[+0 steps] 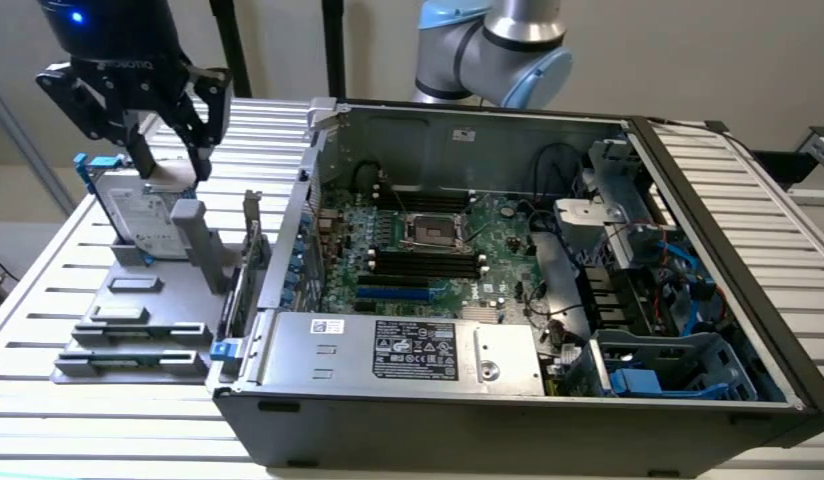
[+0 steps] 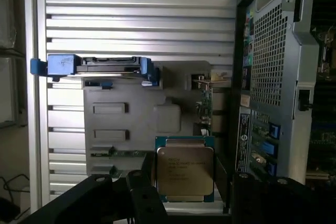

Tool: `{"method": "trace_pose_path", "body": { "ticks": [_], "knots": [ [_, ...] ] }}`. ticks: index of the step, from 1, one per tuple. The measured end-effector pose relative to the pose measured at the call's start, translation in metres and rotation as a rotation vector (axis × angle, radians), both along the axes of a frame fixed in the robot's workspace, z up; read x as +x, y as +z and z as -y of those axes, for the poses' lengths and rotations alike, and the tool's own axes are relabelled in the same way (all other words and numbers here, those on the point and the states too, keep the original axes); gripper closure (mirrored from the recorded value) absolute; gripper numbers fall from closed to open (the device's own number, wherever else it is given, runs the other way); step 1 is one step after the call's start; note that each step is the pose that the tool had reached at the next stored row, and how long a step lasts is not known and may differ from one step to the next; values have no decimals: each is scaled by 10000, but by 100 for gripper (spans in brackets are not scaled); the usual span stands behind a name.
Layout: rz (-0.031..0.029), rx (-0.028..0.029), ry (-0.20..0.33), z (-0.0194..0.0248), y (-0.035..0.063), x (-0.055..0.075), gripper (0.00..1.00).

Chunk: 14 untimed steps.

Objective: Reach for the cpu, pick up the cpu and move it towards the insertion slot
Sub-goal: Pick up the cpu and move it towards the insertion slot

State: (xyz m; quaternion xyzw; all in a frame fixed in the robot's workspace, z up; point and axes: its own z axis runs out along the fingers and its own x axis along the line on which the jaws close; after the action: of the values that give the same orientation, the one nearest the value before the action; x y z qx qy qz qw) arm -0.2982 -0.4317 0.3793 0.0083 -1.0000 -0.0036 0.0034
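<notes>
The cpu is a flat square chip with a silver top and a blue-green rim, and it sits between my two black fingers. My gripper is shut on it at the exterior view's upper left, above the grey fixture. From that side the cpu appears as a small pale piece at the fingertips. The insertion slot, a silver-framed socket with a dark centre, lies on the motherboard inside the open computer case, well off to the exterior view's right of the gripper.
A silver hard drive with blue brackets stands upright on the fixture just below the gripper. The case's side wall rises between fixture and motherboard. Black memory slots, a blue card slot and the power supply surround the socket.
</notes>
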Motion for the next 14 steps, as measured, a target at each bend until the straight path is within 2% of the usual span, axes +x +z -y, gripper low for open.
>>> {"method": "trace_pose_path", "body": {
  "ticks": [5,14],
  "knots": [
    [-1,32,1,-10,65,191,46],
    [-1,180,0,-29,146,490,46]
  ]
}}
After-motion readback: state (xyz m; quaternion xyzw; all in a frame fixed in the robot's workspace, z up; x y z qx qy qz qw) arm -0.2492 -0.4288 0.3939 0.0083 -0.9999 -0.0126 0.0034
